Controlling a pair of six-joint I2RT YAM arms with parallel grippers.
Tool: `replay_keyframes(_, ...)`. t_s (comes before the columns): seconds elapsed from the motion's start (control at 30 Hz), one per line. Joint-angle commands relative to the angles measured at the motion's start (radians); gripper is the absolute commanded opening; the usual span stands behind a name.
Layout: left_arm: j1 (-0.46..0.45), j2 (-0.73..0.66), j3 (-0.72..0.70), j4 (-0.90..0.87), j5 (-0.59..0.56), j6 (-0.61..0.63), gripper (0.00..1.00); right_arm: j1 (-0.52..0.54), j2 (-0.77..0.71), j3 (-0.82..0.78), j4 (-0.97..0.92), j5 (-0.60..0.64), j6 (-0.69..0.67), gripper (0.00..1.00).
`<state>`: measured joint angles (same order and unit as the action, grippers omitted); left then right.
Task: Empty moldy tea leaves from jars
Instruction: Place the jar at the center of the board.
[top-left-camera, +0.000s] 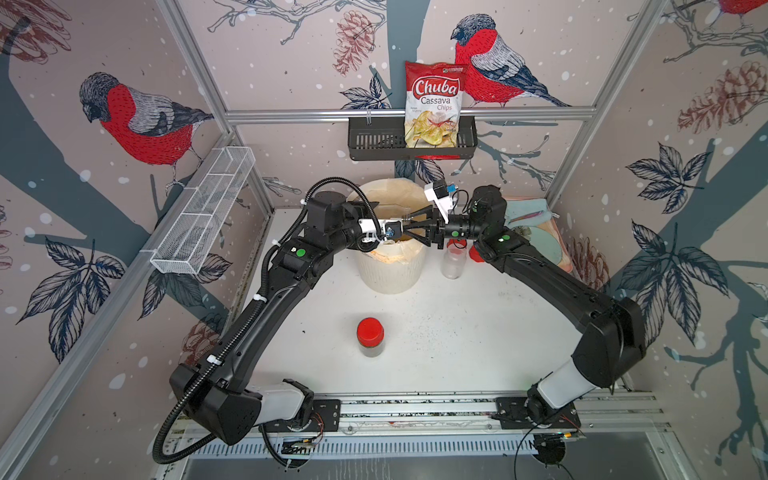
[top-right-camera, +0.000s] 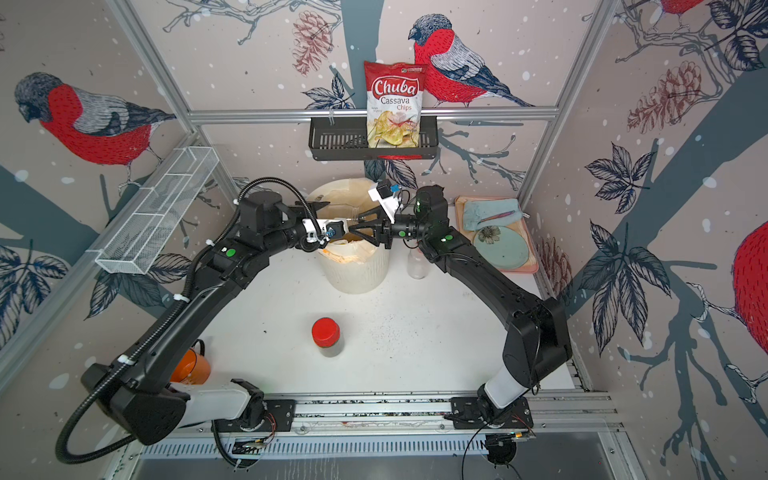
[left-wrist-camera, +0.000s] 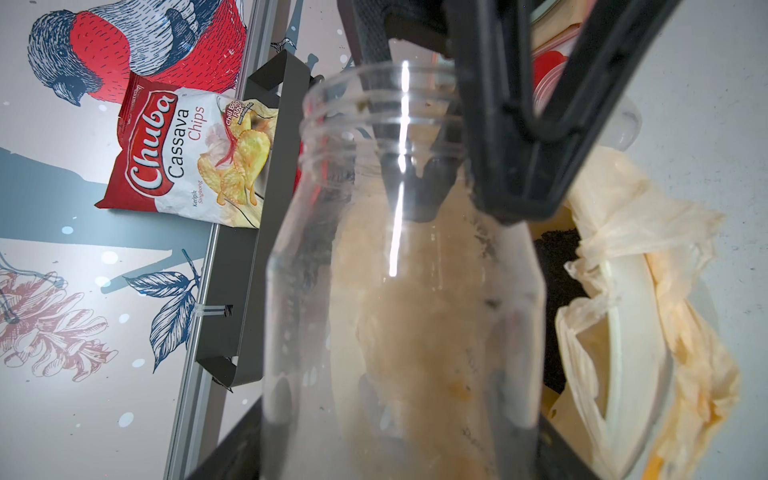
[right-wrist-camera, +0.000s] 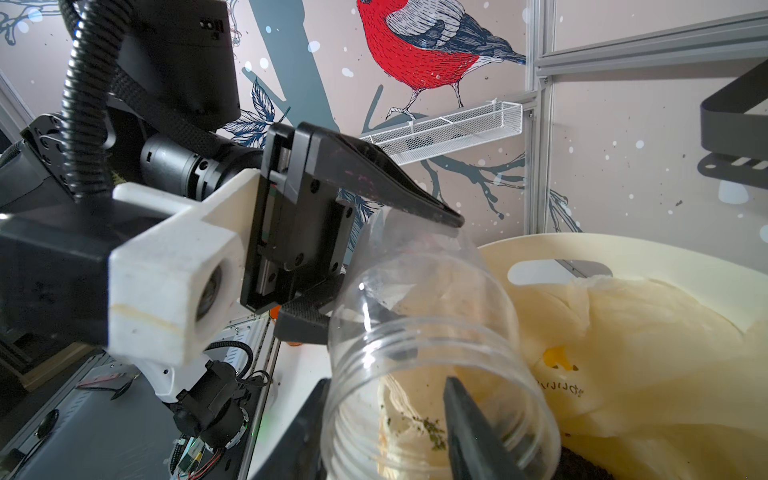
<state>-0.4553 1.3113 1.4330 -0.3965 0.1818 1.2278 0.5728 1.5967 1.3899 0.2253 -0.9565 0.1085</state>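
My left gripper (top-left-camera: 384, 222) is shut on a lidless clear jar (left-wrist-camera: 399, 291), lying on its side over the white bin (top-left-camera: 390, 270). My right gripper (right-wrist-camera: 386, 432) meets it from the right, open. One finger sits inside the jar's mouth and the other outside its threaded rim. A few green tea leaves (right-wrist-camera: 432, 428) cling inside the jar, and a dark heap of leaves (left-wrist-camera: 557, 266) lies in the bin's yellowish liner. A second lidless jar (top-left-camera: 453, 262) stands right of the bin beside a red lid (top-left-camera: 476, 253). A third jar (top-left-camera: 370, 336), red-lidded, stands mid-table.
A pink tray (top-right-camera: 528, 266) with a blue plate and a cloth lies at the back right. A black wall basket (top-left-camera: 374, 143) holds a chips bag. A white wire basket (top-left-camera: 203, 208) hangs on the left wall. An orange cup (top-right-camera: 191, 368) stands by the left arm's base.
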Motion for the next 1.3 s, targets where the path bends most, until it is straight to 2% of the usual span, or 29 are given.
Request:
replay_keyframes(0.0,0.0,-0.004,-0.001,0.031,0.014,-0.012,0.52,0.007,0.008,0.016,0.024,-0.021,0.008,0.41)
replay_keyframes(0.13,0.0,-0.004,0.0,0.03,0.011,-0.012,0.52,0.012,0.021,0.036,-0.005,-0.021,0.002,0.35)
replay_keyframes(0.3,0.001,-0.001,-0.002,0.03,0.008,-0.011,0.52,0.013,0.028,0.049,-0.026,-0.022,0.0,0.32)
replay_keyframes(0.5,0.0,0.0,-0.005,0.029,0.007,-0.011,0.52,0.015,0.04,0.068,-0.061,-0.028,-0.006,0.23)
replay_keyframes(0.67,0.001,-0.003,-0.005,0.033,0.008,-0.011,0.52,0.019,0.042,0.078,-0.074,-0.033,-0.013,0.06)
replay_keyframes(0.77,0.001,-0.004,-0.005,0.034,0.005,-0.011,0.52,0.02,0.045,0.084,-0.086,-0.034,-0.016,0.0)
replay_keyframes(1.03,0.001,-0.007,-0.01,0.039,-0.002,-0.01,0.53,0.022,0.043,0.086,-0.102,-0.031,-0.013,0.0)
replay_keyframes(1.27,0.0,-0.029,-0.049,0.1,-0.018,-0.007,0.61,0.022,0.036,0.086,-0.096,0.016,0.024,0.0)
